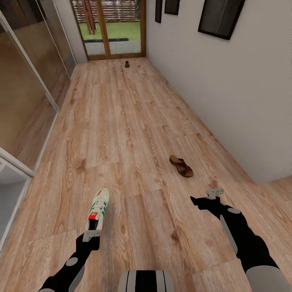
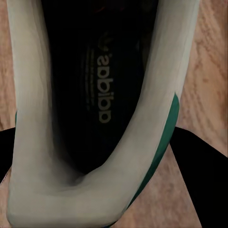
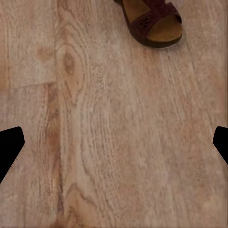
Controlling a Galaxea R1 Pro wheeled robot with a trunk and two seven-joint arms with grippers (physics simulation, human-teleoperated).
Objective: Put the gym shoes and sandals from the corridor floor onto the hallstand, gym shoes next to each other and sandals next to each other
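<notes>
Corridor floor (image 1: 134,121) runs ahead of you toward glass door (image 1: 113,28). Your left gripper (image 1: 92,234) sits at heel of gym shoe (image 1: 98,209), fingers closed on its heel. Your right gripper (image 1: 207,196) hangs over bare planks, jaws spread wide, holding nothing. One sandal (image 1: 181,166) lies just beyond it near white wall (image 1: 227,89); second sandal (image 1: 127,64) lies far off by door. Framed pictures (image 1: 221,16) hang on wall.

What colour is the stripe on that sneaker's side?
Teal-green, on the cream-white sneaker; the head view shows it best.
</notes>
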